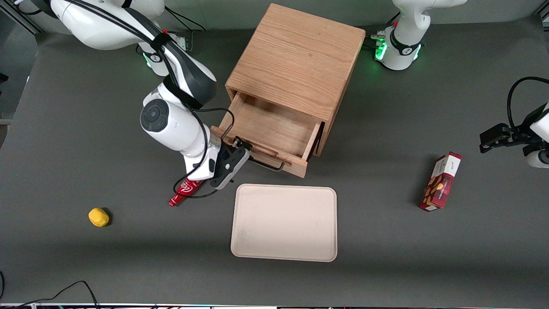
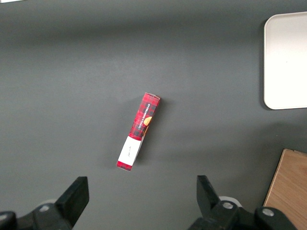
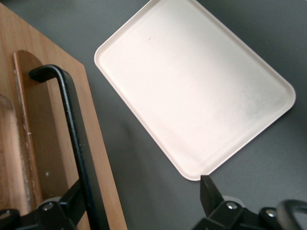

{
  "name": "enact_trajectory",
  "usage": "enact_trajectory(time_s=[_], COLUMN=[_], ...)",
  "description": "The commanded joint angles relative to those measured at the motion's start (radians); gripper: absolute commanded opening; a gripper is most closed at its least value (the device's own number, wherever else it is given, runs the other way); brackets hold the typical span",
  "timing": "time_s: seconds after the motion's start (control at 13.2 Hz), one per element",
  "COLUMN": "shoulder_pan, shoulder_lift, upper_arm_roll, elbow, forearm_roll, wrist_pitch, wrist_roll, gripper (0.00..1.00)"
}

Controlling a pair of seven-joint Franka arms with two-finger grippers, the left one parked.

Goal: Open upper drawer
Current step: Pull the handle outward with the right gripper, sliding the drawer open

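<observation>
The upper drawer (image 1: 274, 128), a wide shallow box of light oak wood with a thin black wire handle (image 1: 268, 164), is standing pulled out of the oak cabinet (image 1: 296, 60), so its bare wooden floor is showing, and it is pointing toward the front camera. It is out a good way, so I judge the task is nearly finished or finished. The claw (image 1: 241, 148) of the working arm is hanging at the handle's end toward the working arm. In the right wrist view the fingers (image 3: 211, 194) are spread wide, one on each side of the black bar (image 3: 76, 139), not pinching it; this looks like a release or a hook pull, not a firm grasp. Just in front of the drawer, nearer to the camera, a cream rectangular plastic tray (image 1: 284, 223) is lying flat on the grey tabletop (image 1: 386, 257). A red drink bottle (image 1: 185, 192) is lying partly hidden under the wrist. A small yellow lump (image 1: 98, 217) is sitting toward the working arm's end, and a red snack box (image 1: 440, 182) toward the parked arm's end.
</observation>
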Motion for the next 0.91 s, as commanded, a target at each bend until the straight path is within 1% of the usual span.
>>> enact_trajectory(time_s=[0.0,0.53,0.83], shoulder_pan=[0.006,-0.017,-0.017], shoulder_lift=[0.045,0.094,0.118], upper_arm_roll=[-0.015,-0.032,-0.062], elbow=[0.093,0.150,0.191], forearm_roll=[-0.023,-0.025,-0.046], wrist_pitch=[-0.044,-0.044,-0.044], wrist_roll=[-0.017,-0.058,-0.060], gripper=[1.00,1.00,1.00])
